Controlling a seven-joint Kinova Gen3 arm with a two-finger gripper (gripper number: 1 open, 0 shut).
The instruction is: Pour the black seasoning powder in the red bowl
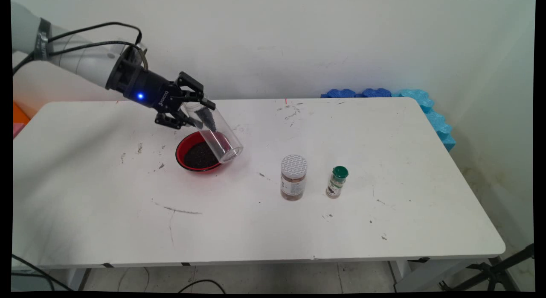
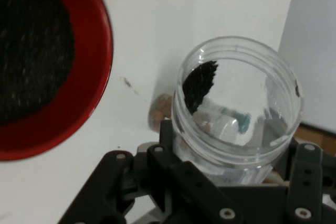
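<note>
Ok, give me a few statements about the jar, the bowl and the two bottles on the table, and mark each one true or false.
1. The gripper holds a clear plastic jar tilted, mouth down, over the red bowl. True.
2. The red bowl is empty. False: it holds dark grains.
3. The silver-lidded jar stands upright on the table. True.
4. The green-capped bottle lies on its side. False: it stands upright, beside the silver-lidded jar.
5. The clear jar is full. False: only a dark smear clings inside.
</note>
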